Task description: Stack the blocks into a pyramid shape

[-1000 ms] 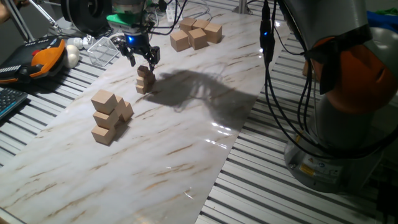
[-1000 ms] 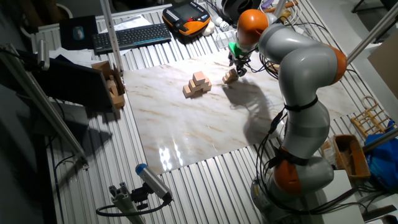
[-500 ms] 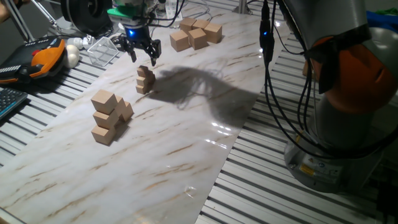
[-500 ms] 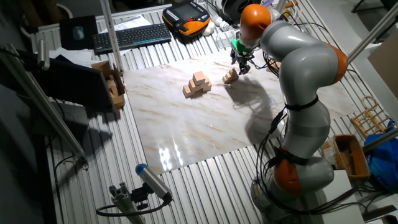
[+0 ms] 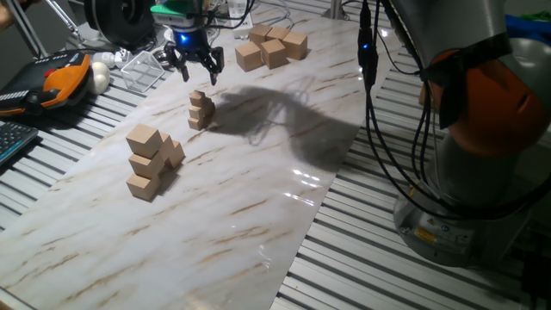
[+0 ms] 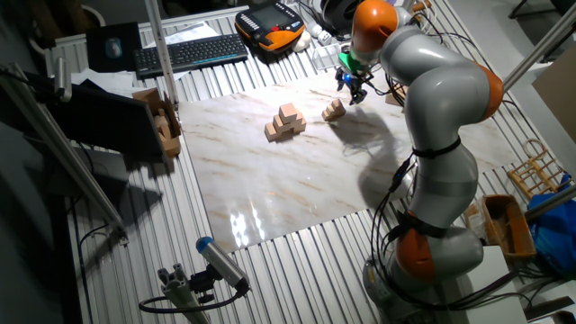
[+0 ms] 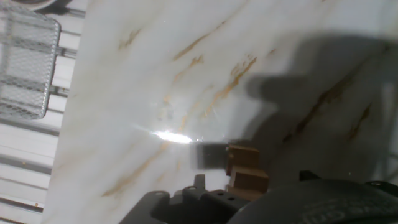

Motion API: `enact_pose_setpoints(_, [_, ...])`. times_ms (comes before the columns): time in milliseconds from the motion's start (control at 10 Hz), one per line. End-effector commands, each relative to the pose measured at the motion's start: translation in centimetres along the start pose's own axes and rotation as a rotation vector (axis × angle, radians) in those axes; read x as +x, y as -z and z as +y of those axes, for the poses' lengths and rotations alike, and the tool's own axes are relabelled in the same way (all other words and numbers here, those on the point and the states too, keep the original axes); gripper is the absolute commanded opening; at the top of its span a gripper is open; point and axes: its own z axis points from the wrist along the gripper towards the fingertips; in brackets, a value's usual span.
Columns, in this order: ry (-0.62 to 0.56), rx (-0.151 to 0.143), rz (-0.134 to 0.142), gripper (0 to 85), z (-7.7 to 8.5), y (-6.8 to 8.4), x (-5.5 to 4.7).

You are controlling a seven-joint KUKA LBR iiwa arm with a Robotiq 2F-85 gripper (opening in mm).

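Observation:
The blocks [image 5: 200, 111] are tiny tan cubes piled in a small stack about three levels high on the marble board [image 5: 258, 181]. In the other fixed view the blocks [image 6: 334, 110] sit just left of the arm. My gripper [image 5: 199, 77] hangs open above and a little behind the stack, with nothing between its fingers and clear of the top cube. The other fixed view shows the gripper [image 6: 357, 88] up and to the right of the pile. In the hand view the blocks [image 7: 246, 172] show near the bottom edge, partly hidden by the hand's dark body.
A pyramid of medium tan cubes [image 5: 151, 160] stands in front of and to the left of the stack. Large tan cubes [image 5: 272, 45] lie at the board's far end. A wire basket [image 5: 142, 69] and an orange pendant [image 5: 62, 79] lie off the left edge. The robot base [image 5: 482, 129] is on the right.
The gripper has risen and drawn back from the stack of tiny blocks, staying open. The stack has not moved.

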Motion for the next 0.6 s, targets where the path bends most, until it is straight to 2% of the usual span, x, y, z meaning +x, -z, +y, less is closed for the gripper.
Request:
enact_pose_setpoints(0, [0.014,-0.002,0.003,51.0,-0.04,0.11,-0.05])
enact_pose_setpoints(100, [0.044,-0.007,0.009,51.0,-0.13,0.28,-0.14])
enact_pose_setpoints(400, [0.095,-0.014,0.006,0.0,-0.25,0.47,-0.69])
enact_pose_setpoints(500, [0.112,-0.011,-0.005,0.0,-0.32,0.58,-0.7])
